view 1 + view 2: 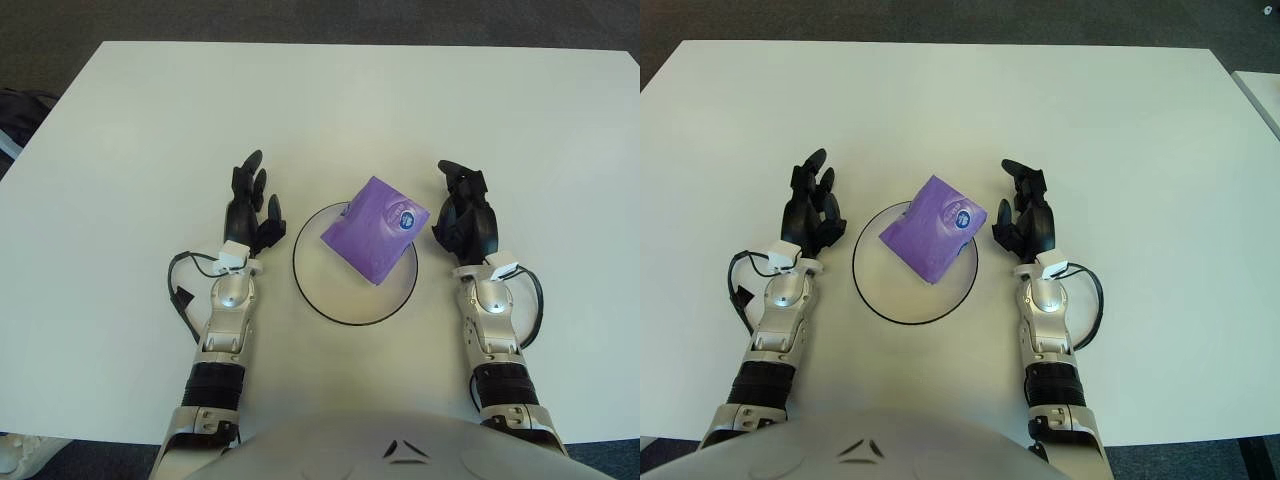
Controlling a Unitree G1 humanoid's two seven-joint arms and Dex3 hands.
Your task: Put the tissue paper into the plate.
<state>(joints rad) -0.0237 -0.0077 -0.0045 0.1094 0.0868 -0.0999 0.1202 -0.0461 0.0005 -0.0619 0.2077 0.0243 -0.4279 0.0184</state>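
A purple tissue pack (374, 229) lies tilted in the white, dark-rimmed plate (330, 296) at the table's middle, its upper right corner over the rim. My right hand (463, 213) shows just right of the plate, fingers relaxed and holding nothing, a small gap from the pack. To the plate's left is my left hand (250, 208), fingers spread and empty. In the right eye view the pack (932, 228) sits the same way in the plate (885, 296).
The white table (320, 110) stretches wide around the plate. Dark floor lies beyond its far edge. A dark object (18, 115) shows past the left edge. Cables loop beside both wrists.
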